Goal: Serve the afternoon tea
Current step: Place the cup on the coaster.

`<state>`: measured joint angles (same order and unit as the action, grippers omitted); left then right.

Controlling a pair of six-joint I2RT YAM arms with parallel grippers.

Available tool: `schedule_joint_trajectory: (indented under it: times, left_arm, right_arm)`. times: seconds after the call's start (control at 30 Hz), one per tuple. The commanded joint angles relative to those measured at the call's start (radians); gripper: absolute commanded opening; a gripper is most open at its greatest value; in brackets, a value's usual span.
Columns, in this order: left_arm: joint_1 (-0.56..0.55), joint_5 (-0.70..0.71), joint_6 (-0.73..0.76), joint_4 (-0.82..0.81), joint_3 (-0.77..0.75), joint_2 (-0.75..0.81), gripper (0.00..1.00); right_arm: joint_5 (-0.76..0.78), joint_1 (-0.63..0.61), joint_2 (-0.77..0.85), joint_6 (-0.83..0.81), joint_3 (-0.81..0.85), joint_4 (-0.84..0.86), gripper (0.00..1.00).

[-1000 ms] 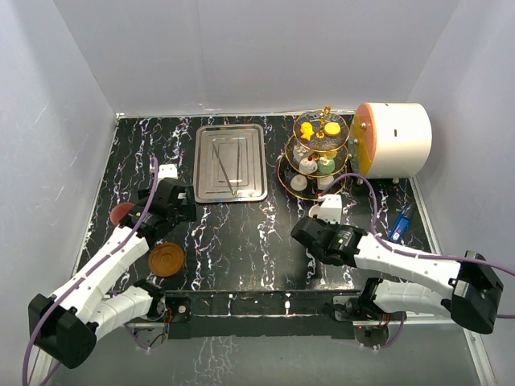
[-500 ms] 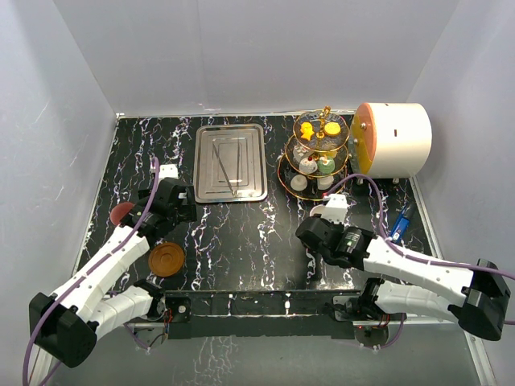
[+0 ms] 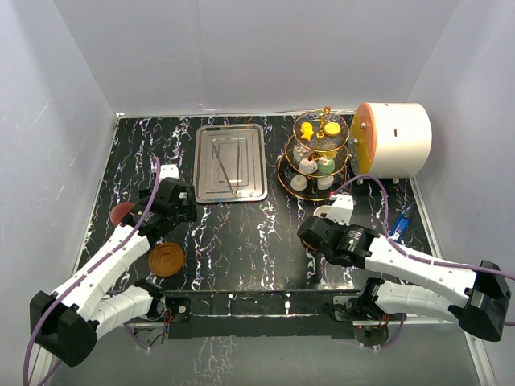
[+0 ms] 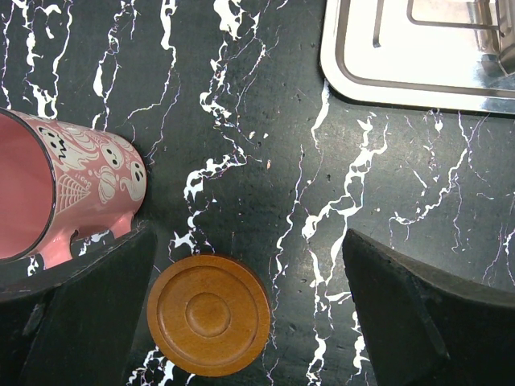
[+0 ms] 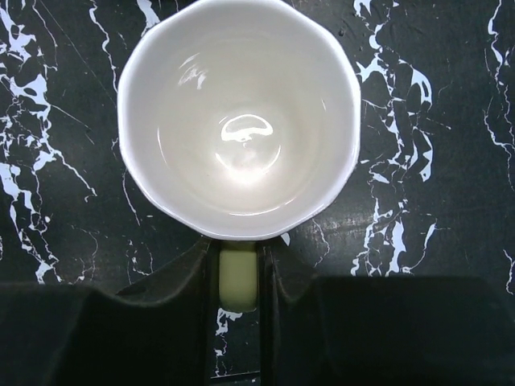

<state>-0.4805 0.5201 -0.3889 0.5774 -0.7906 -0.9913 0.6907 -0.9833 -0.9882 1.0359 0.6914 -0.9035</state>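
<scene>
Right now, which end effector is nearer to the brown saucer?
Left. The left end effector is open beside the brown saucer; the right end effector, far off, is shut on the cream cup.

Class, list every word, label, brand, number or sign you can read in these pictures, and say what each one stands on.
No readable text in any view.
On the pink cup: ghost and web drawings only, no words.
On the white cylinder: a few small dark marks, too small to read.
On the steel tray, the brown saucer and the cream cup: no markings.
</scene>
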Motion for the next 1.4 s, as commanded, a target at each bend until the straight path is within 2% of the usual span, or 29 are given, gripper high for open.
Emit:
schedule_joint_trajectory:
  times: [0.0,0.33,0.7,0.83,0.9,1.07,1.37]
  left_arm:
    - [0.003,0.012,0.005,0.013,-0.03,0.009,0.99]
    - [0.003,0.015,0.005,0.014,-0.029,0.008,0.99]
    - [0.003,0.014,0.007,0.013,-0.031,0.005,0.99]
    - [0.003,0.014,0.008,0.012,-0.03,0.003,0.99]
    - [0.003,0.013,0.008,0.013,-0.031,0.001,0.99]
    - [0.004,0.014,0.01,0.012,-0.031,-0.003,0.99]
    - [0.003,0.011,0.009,0.014,-0.033,-0.009,0.99]
  right_arm:
    - [0.013,0.003,0.009,0.037,0.062,-0.025,0.15]
    - [-0.021,0.003,-0.008,0.013,0.091,-0.036,0.16]
    - [-0.037,0.003,-0.033,-0.013,0.089,-0.021,0.31]
    - [-0.035,0.003,-0.024,0.002,0.09,-0.032,0.33]
    - [-0.03,0.003,-0.02,0.009,0.092,-0.038,0.31]
    - [-0.018,0.004,0.002,0.01,0.085,-0.032,0.19]
    - [0.061,0.002,0.059,-0.005,0.038,0.012,0.13]
